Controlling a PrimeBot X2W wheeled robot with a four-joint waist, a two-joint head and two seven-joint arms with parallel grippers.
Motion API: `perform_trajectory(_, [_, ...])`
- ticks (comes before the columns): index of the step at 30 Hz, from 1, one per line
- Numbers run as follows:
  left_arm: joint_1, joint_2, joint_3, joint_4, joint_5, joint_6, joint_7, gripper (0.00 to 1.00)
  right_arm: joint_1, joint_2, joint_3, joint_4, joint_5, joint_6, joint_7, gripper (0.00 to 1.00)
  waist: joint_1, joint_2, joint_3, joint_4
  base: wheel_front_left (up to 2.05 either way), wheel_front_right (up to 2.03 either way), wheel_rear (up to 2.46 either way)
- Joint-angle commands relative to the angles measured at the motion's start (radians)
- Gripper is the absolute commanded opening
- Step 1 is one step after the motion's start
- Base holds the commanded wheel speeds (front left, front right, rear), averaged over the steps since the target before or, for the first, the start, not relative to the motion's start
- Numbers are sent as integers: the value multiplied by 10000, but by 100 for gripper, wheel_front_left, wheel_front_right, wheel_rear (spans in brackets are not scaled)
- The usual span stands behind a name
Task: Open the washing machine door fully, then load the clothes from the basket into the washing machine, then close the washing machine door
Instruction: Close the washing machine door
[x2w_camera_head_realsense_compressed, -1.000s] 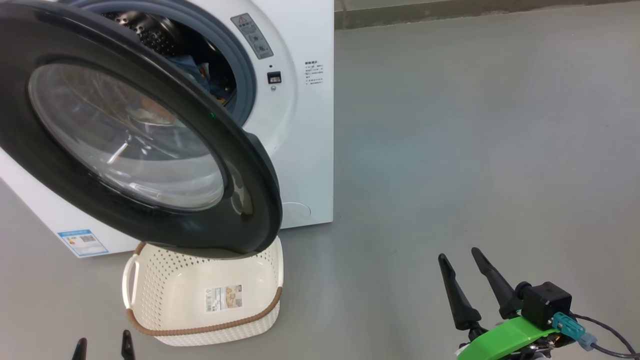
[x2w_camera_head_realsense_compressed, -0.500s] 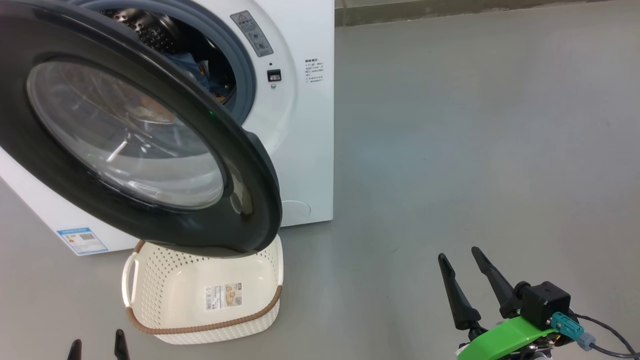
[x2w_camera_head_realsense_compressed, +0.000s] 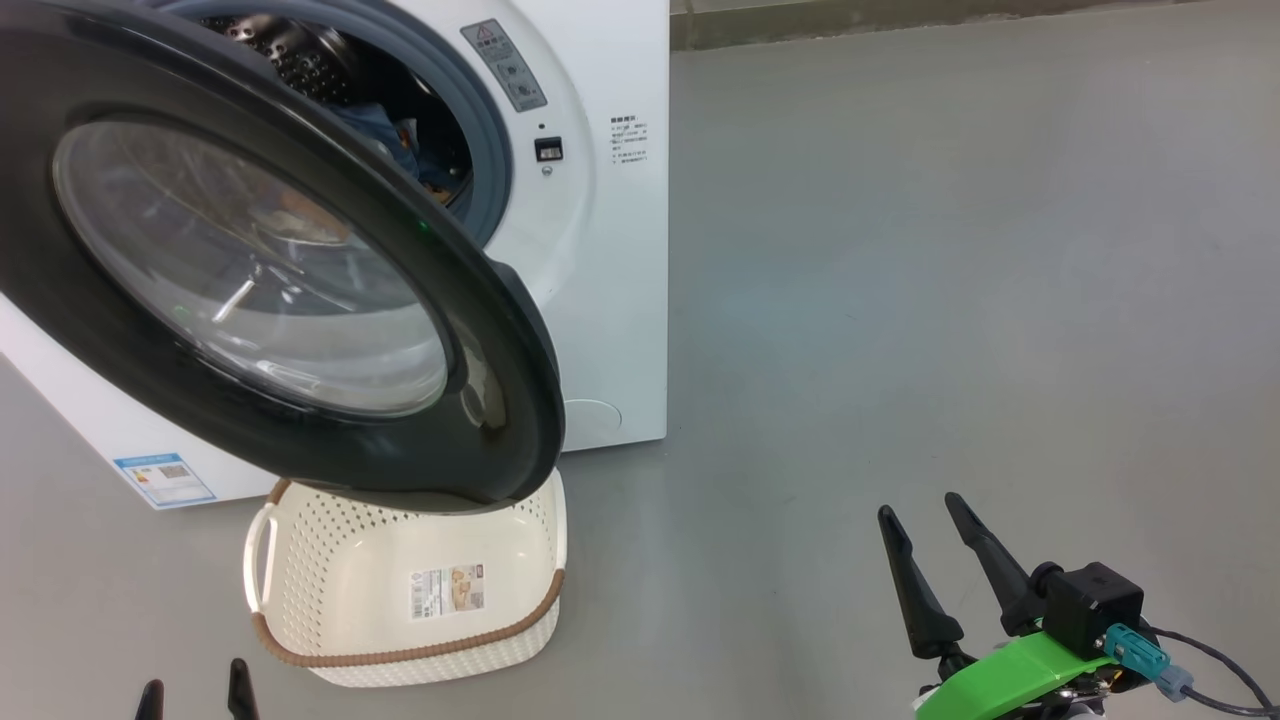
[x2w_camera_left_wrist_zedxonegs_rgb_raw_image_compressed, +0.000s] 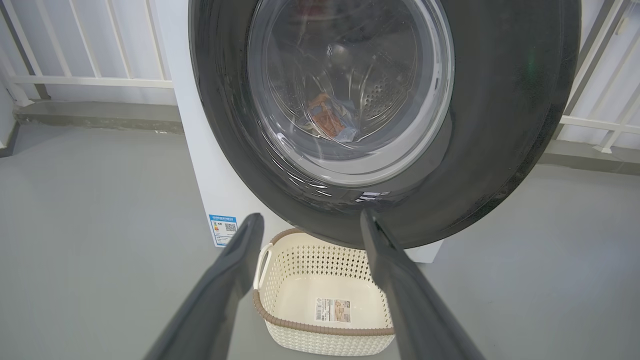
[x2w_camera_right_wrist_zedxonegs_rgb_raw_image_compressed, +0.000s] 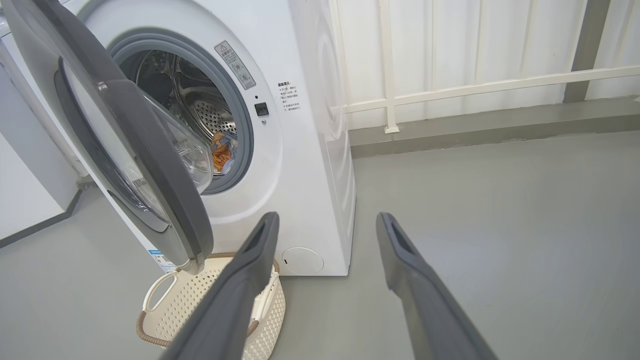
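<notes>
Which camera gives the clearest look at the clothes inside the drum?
The right wrist view: the clothes lie in plain sight past the open washing machine door. The left wrist view shows them through its glass; the head view, a blue scrap past its rim.

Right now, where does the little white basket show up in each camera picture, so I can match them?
Head view: the basket sits lower left.
Left wrist view: bottom centre.
Right wrist view: bottom left corner.
Shared landmark: the washing machine door, whose black rim overhangs the basket in all three.
</notes>
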Motion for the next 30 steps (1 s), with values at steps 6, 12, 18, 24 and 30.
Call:
perform_trajectory(6, [-475, 43, 289, -223, -182, 80, -91, 100, -130, 37, 224, -218, -21, 16, -120, 100, 0, 0, 15, 16, 0, 0, 0])
perform_trajectory(12, [-544, 43, 320, -217, -373, 89, -91, 100, -169, 44, 185, -87, -17, 16, -120, 59, 0, 0, 48, 58, 0, 0, 0])
perform_trajectory(18, [-639, 43, 298, -284, -353, 109, -91, 100, -262, 58, 70, -168, 88, 16, -120, 0, 0, 0, 88, 126, 0, 0, 0])
perform_trajectory(24, [-661, 43, 257, -300, -394, 92, -91, 100, -449, 68, 233, -1646, 420, 16, -120, 0, 0, 0, 170, 218, 0, 0, 0])
perform_trajectory(30, [-780, 43, 152, -260, -510, 94, -91, 100, -674, -209, 807, -3583, 745, 16, -120, 0, 0, 0, 327, 491, 0, 0, 0])
